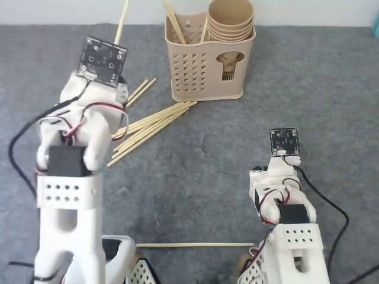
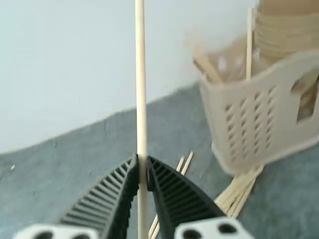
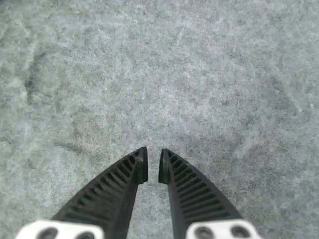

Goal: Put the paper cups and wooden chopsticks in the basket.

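Left gripper [image 2: 142, 167]: jaws closed tight on one chopstick [image 2: 141, 99], gripped low on the shaft, with most of its length standing upright above the fingertips. The stick is pale, plain wood, thin and straight.

Handling judgement: it is very light and stiff but smooth, so it may swivel or slip in the jaws. A hold nearer mid-length would steady it.

Basket [image 2: 259, 124]: beyond the gripper, toward the right arm's side, beige with perforated walls. It holds stacked cups [image 2: 286, 30] and several sticks.

Loose chopsticks [image 1: 151, 124]: lying fanned on the grey mat [image 1: 195, 177], just beside the gripper, between it and the basket.

Right gripper [image 3: 153, 164]: jaws nearly together, holding nothing, low over the mat. A stray chopstick [image 1: 195, 244] lies near its base.
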Controlling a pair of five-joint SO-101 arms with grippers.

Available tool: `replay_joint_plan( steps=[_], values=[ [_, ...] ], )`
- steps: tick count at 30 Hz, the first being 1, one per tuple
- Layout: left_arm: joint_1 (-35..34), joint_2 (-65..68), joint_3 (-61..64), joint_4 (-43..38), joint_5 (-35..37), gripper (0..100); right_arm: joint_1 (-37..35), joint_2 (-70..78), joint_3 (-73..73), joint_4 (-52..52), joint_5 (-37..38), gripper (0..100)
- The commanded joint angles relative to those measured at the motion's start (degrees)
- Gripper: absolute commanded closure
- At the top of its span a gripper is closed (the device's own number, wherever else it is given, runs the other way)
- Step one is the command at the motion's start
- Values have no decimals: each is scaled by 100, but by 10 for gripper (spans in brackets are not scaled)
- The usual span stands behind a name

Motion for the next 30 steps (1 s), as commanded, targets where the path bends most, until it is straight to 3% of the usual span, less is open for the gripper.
replay_joint_plan(
  steps=[1, 6, 13, 16, 20, 30],
  values=[
    [308, -220, 163, -1204, 651, 989, 66, -66, -44, -57, -62, 948],
    [677, -229, 998, -3332, 1011, 989, 66, -75, -44, -57, -62, 948],
    [1240, -211, 2598, -7191, 1688, 989, 66, -84, -44, -57, -53, 948],
    [1512, -9, 2809, -8193, 1705, 989, 66, -84, -44, -57, -53, 948],
    [1626, 774, 2316, -8589, 1705, 990, 66, -84, -44, -57, -53, 948],
    [1679, 2778, 356, -8563, 1714, 990, 75, -110, 18, -84, 167, 948]
  ],
)
